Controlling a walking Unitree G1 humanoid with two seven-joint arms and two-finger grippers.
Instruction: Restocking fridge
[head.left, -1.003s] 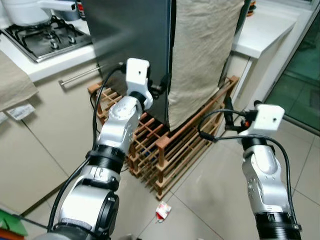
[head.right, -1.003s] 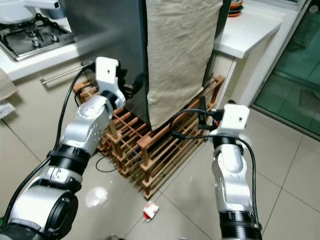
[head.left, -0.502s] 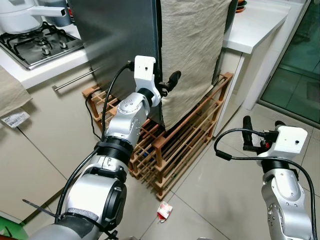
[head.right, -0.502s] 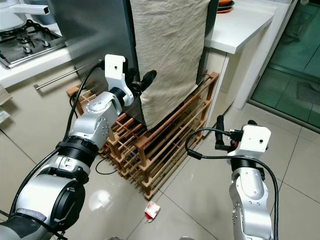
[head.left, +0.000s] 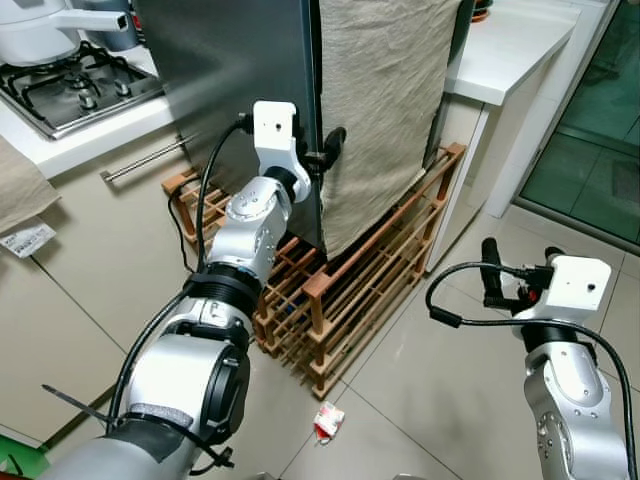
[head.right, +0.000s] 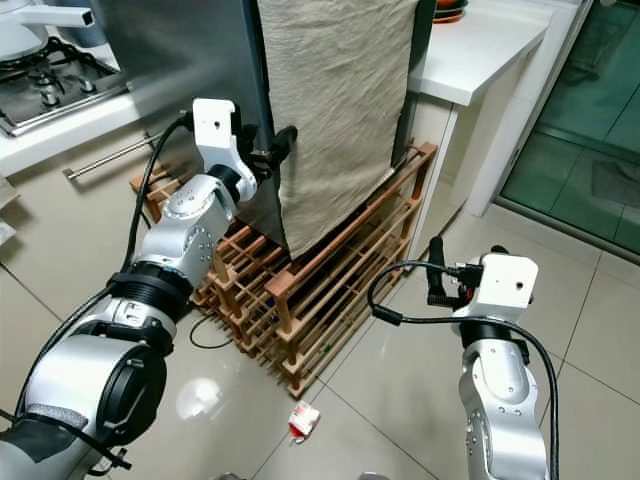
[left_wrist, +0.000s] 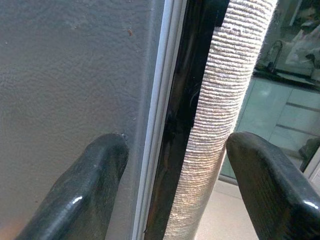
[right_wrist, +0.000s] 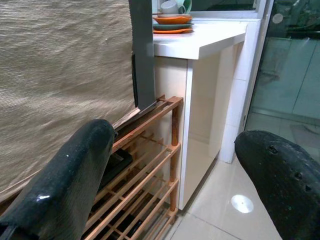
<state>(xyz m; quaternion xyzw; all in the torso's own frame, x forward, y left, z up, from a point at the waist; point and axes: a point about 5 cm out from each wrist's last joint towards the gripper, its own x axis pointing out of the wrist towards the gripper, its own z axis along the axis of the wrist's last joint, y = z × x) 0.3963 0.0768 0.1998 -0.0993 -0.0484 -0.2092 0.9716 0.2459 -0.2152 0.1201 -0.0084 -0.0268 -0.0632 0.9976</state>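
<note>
Fingers of my left gripper (left_wrist: 175, 195) straddled fridge door (head.left: 240, 70) edge, spread, gripping nothing. Hanging cloth (head.left: 385, 90), upper centre, risked snagging; slip likely. Right gripper (head.left: 515, 270) open, empty.

Silver jointed arms, white wrist camera boxes, black looping cables, black-fingered left claw (head.left: 327, 152)

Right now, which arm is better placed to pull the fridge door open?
Left, probably. The left gripper is up at the fridge door's edge, jaws open astride it beside the beige cloth. The right gripper hangs low over the floor, away from the door.
</note>
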